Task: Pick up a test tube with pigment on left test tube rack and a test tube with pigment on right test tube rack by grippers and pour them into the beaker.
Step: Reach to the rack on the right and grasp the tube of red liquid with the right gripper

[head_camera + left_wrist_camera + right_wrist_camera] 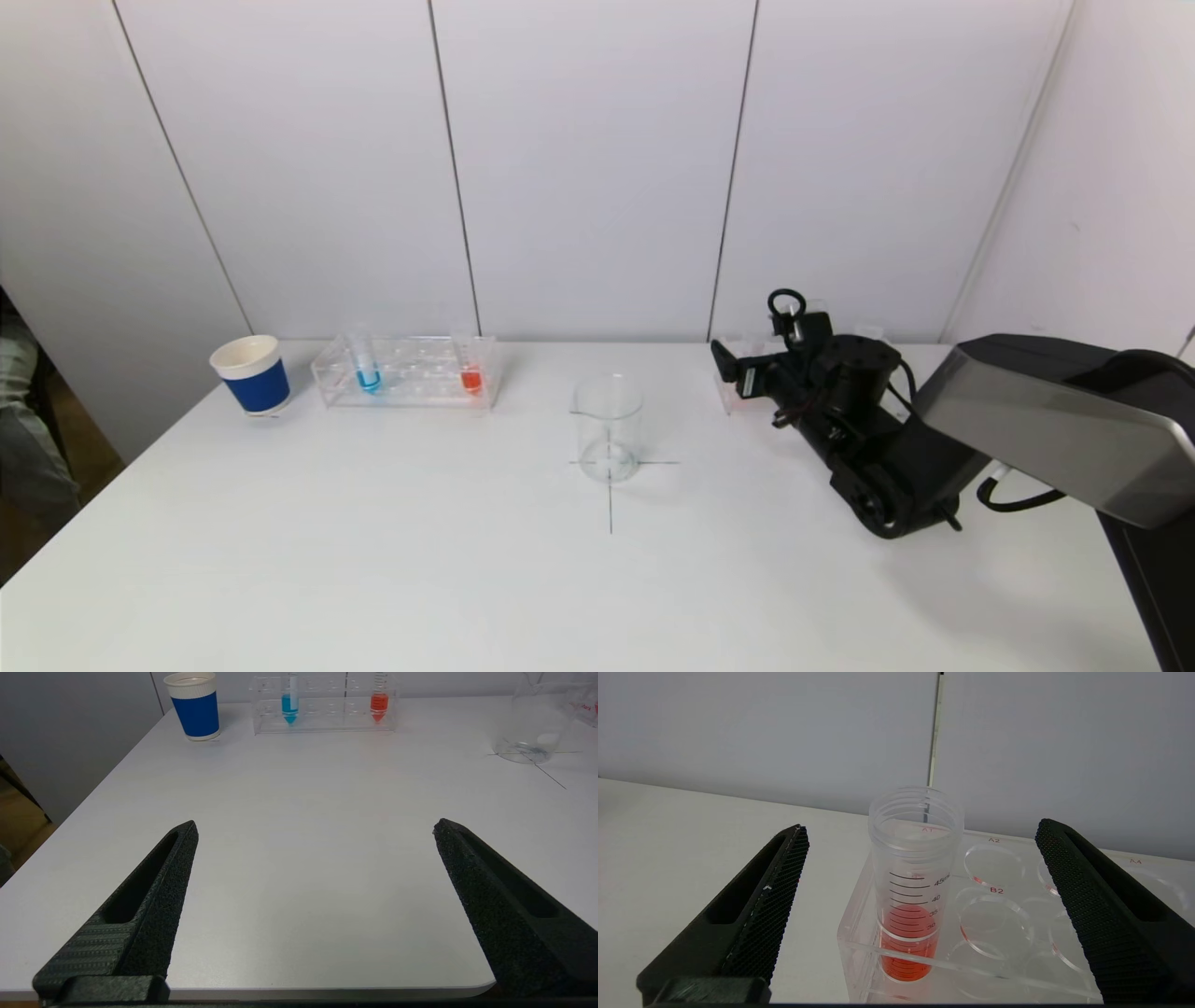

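The left test tube rack (pixel 406 371) is clear plastic and holds a blue-pigment test tube (pixel 366 369) and a red-pigment one (pixel 471 373). An empty glass beaker (pixel 609 429) stands at the table's middle on a drawn cross. My right gripper (pixel 733 369) is at the right test tube rack (pixel 738 397), most of which is hidden behind the arm. In the right wrist view the right gripper (pixel 922 828) is open, its fingers on either side of a red-pigment tube (pixel 913 896) and apart from it. The left gripper (pixel 315 828) is open and empty above the table's near edge, far from the left rack (pixel 324 704).
A blue paper cup (pixel 252 375) with a white rim stands left of the left rack. The right rack (pixel 1017 952) has several empty holes beside the tube. The table's left edge (pixel 121 467) drops off near the cup. A white panelled wall stands behind everything.
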